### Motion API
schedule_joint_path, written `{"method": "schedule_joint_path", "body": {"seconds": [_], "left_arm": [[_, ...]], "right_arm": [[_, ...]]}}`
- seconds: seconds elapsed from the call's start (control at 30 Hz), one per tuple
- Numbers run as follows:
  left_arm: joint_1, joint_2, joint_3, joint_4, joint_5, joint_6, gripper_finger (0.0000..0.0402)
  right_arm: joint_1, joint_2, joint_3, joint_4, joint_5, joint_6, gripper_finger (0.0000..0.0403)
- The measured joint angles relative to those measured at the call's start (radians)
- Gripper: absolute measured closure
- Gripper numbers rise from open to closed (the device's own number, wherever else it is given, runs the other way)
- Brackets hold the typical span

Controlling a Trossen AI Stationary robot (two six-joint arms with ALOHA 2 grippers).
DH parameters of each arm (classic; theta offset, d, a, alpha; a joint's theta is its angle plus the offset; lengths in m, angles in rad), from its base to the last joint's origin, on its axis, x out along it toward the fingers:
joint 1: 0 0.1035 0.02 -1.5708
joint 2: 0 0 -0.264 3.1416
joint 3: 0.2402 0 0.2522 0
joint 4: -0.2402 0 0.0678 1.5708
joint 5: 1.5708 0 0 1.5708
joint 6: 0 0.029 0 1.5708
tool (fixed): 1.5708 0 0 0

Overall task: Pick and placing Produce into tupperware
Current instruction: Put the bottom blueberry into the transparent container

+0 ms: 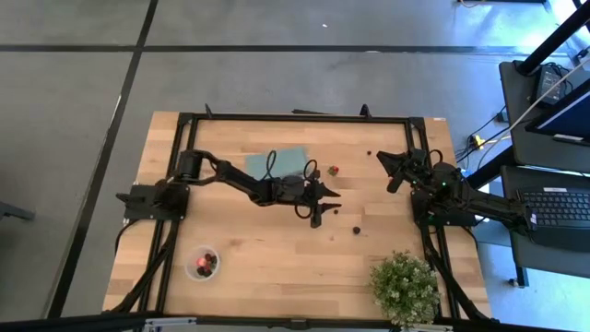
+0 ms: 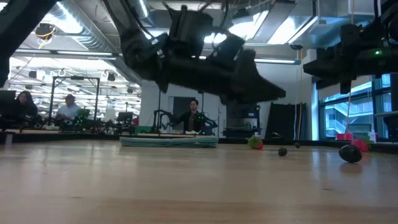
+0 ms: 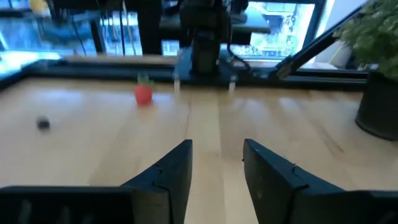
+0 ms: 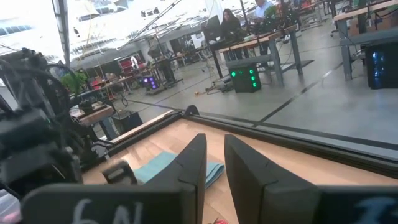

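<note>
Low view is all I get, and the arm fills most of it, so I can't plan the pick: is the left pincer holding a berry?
Observer: No. The left pincer is open, with nothing between its fingers.
Operator: Where's the tupperware?
Observer: On the left arm's side of the table, near the edge. The tupperware has red and dark pieces in it.
Operator: Any loose berry close by?
Observer: A dark berry lies on bare wood between the pincer and the potted plant.
</note>
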Motion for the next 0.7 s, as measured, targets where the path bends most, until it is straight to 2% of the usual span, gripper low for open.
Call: {"method": "schedule_joint_path", "body": {"seconds": [0.23,0.47,0.57,0.7], "left_arm": [[-0.009,0.056,0.000,-0.009,-0.003,-0.142,0.0288],[-0.017,0.054,0.000,0.016,-0.001,-0.083,0.0307],[-0.014,0.055,0.000,0.000,0.043,-0.081,0.0300],[-0.015,0.054,0.000,0.003,0.055,-0.101,0.0273]], "right_arm": [[0.000,0.000,0.000,0.000,0.000,0.000,0.0342],[0.000,0.000,0.000,-0.005,0.000,-0.001,0.0342],[0.000,0.000,0.000,-0.006,0.000,-0.002,0.0342],[0.000,0.000,0.000,-0.008,0.000,-0.003,0.0342]]}}
